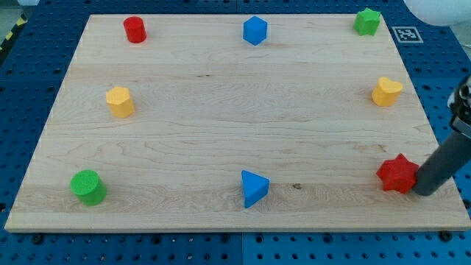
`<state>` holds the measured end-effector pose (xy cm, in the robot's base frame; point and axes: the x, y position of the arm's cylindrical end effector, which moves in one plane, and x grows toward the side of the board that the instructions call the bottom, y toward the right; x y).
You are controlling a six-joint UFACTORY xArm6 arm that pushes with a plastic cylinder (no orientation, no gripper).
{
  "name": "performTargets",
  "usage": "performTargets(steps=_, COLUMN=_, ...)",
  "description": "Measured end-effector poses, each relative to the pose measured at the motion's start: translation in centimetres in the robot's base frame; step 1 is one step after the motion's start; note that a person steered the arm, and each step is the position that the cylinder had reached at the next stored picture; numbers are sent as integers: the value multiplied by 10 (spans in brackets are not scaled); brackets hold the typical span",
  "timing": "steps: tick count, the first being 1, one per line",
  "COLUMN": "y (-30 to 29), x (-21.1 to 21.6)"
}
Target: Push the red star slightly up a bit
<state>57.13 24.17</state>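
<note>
The red star (397,174) lies near the wooden board's (221,132) bottom right corner. My dark rod comes in from the view's right edge, and my tip (426,190) rests against the star's right side, a little below its middle.
A red cylinder (134,29), a blue cube (255,30) and a green star (366,20) line the top. A yellow block (120,101) is at the left, a yellow heart (386,91) at the right. A green cylinder (88,187) and a blue triangle (254,188) line the bottom.
</note>
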Motion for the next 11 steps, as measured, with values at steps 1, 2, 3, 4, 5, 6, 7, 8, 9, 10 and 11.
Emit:
performTargets(steps=1, y=-16, x=-11)
performTargets(steps=2, y=-22, x=12)
performTargets(steps=3, y=-36, x=15)
performTargets(steps=4, y=-43, x=-5)
performTargets(steps=5, y=-43, x=-21)
performTargets(steps=6, y=-49, x=-28)
performTargets(steps=7, y=-62, x=-11)
performTargets(steps=8, y=-56, x=-19)
performTargets(steps=9, y=-52, x=-19)
performTargets(steps=10, y=-52, x=-20)
performTargets(steps=11, y=-52, x=-31)
